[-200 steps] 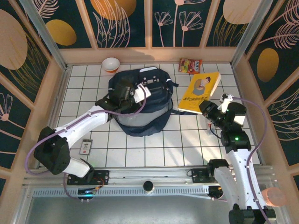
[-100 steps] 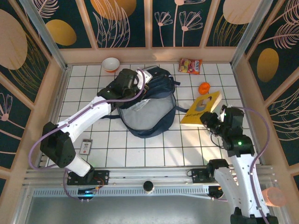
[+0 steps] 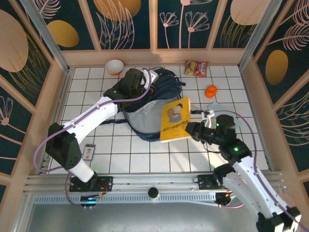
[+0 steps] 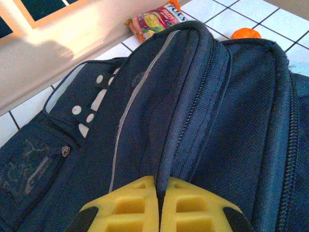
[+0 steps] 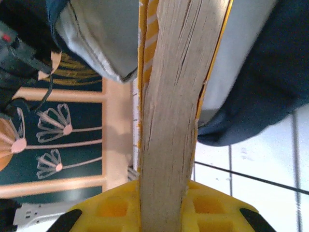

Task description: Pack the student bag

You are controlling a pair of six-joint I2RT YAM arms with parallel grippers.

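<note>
The student bag (image 3: 141, 117), navy with a pale grey lining, lies open in the middle of the tiled floor. My left gripper (image 3: 147, 83) is at its back edge, shut on a fold of the bag's rim (image 4: 166, 159), holding the mouth up. In the left wrist view the yellow fingers (image 4: 130, 205) pinch that navy seam. A yellow book (image 3: 175, 120) hangs tilted at the bag's right side, partly over the opening. My right gripper (image 3: 192, 129) is shut on its lower edge. The right wrist view shows the book's page edge (image 5: 169, 96) between the jaws, with the bag's lining (image 5: 96, 34) behind it.
At the back stand a white bowl (image 3: 114, 66) and a red snack packet (image 3: 197, 68). A small orange object (image 3: 211, 91) lies to the right of the bag. A small flat card-like item (image 3: 89, 152) rests at the front left. Wooden walls enclose the floor.
My right arm has carried the yellow book leftward from the right side to the bag's mouth. My left gripper has pulled the bag's rim up and back, opening it.
</note>
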